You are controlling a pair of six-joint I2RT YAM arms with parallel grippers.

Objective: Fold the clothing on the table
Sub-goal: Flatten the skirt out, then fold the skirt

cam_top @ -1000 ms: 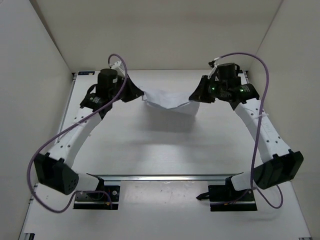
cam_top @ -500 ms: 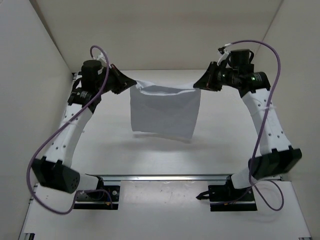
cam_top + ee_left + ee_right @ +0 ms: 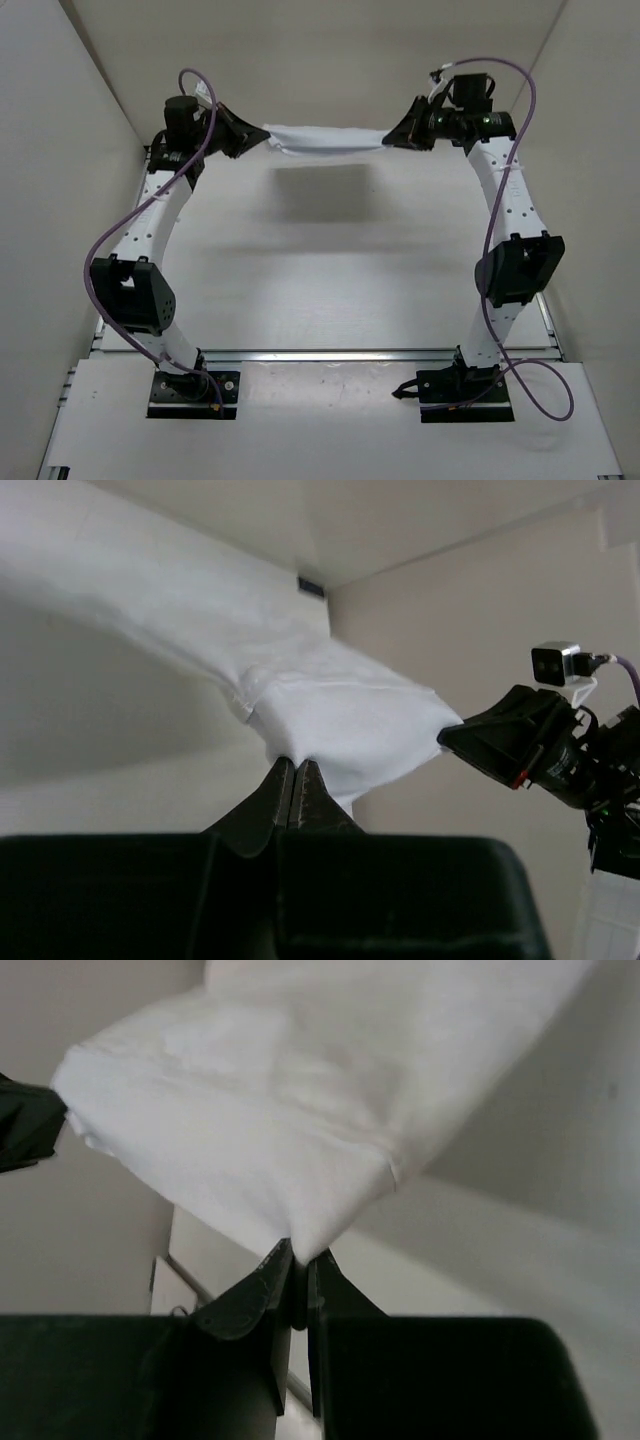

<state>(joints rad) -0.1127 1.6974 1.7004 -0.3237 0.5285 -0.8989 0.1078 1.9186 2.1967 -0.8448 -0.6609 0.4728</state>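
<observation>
The white clothing (image 3: 327, 139) hangs in the air at the far end of the table (image 3: 330, 290), stretched taut between both grippers. My left gripper (image 3: 266, 138) is shut on its left corner, and my right gripper (image 3: 388, 140) is shut on its right corner. In the left wrist view the clothing (image 3: 340, 705) fans out from my pinched left gripper (image 3: 293, 764), with the right gripper's black body beyond it. In the right wrist view the clothing (image 3: 290, 1130) spreads up from my right gripper (image 3: 300, 1256). A grey shadow lies on the table under the cloth.
White walls (image 3: 60, 120) enclose the table on the left, right and back. A metal rail (image 3: 330, 354) crosses the near side between the two arm bases (image 3: 185, 390), (image 3: 465, 392). Purple cables (image 3: 110, 240) loop along both arms.
Both arms have risen and reached farther back. The clothing, first bunched, then hanging open as a sheet, is now pulled up flat and taut between the grippers.
</observation>
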